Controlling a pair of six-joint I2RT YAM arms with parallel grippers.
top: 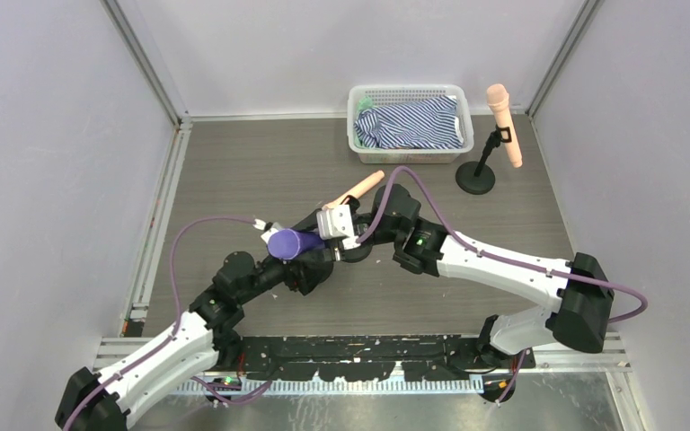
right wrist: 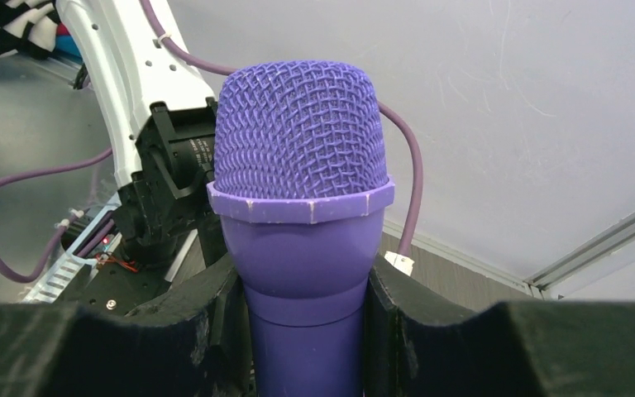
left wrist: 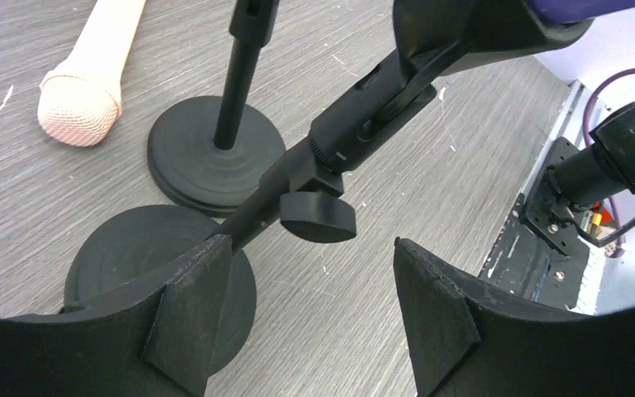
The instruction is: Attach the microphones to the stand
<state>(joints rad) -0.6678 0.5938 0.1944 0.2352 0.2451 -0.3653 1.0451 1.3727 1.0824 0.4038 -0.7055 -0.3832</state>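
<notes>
Grey wood-grain surface [top: 260, 171], from above: a peach-pink microphone [top: 504, 121] sits clipped in a black round-based stand [top: 476, 180]. Left wrist: left claw [left wrist: 310, 269] gapes beside a tilted black stand [left wrist: 355, 132]. Right wrist: right claw [right wrist: 304, 281] clamps the purple mesh-headed microphone [right wrist: 302, 174].

At table [top: 260, 171] centre: purple microphone [top: 293, 242], where left arm [top: 189, 337] and right arm [top: 503, 265] meet. Just past it at 1 o'clock a peach microphone [top: 362, 186] lies flat, partly hidden. Far edge, 1 o'clock: basket [top: 404, 91] with striped cloth [top: 413, 123]. At 2 o'clock, stand [top: 475, 180] holding second peach microphone [top: 503, 121], tilted, head up.
</notes>
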